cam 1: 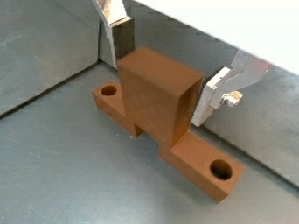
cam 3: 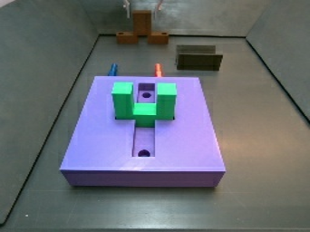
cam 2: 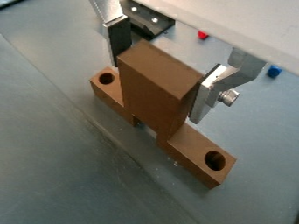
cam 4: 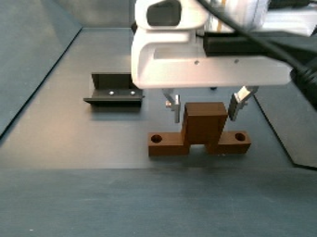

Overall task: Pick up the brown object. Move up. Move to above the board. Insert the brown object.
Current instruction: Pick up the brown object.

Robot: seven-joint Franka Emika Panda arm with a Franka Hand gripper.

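The brown object (cam 1: pixel 158 96) is an upright block on a flat base with a hole at each end. It stands on the grey floor at the far end in a side view (cam 3: pixel 141 36) and shows in the other views (cam 2: pixel 152 87) (cam 4: pixel 205 130). My gripper (cam 1: pixel 163 83) is open, with one finger on each side of the block's top (cam 2: pixel 158 83) (cam 4: pixel 207 104) and small gaps to it. The purple board (cam 3: pixel 97 136) lies apart from it, nearer in that side view, with a slot along its middle.
A green U-shaped piece (cam 3: pixel 143 100) sits on the board. The dark fixture (cam 3: pixel 200 59) (cam 4: pixel 111 93) stands beside the brown object. A red pin (cam 3: pixel 158 69) and a blue pin (cam 3: pixel 111 68) lie at the board's far edge. Grey walls enclose the floor.
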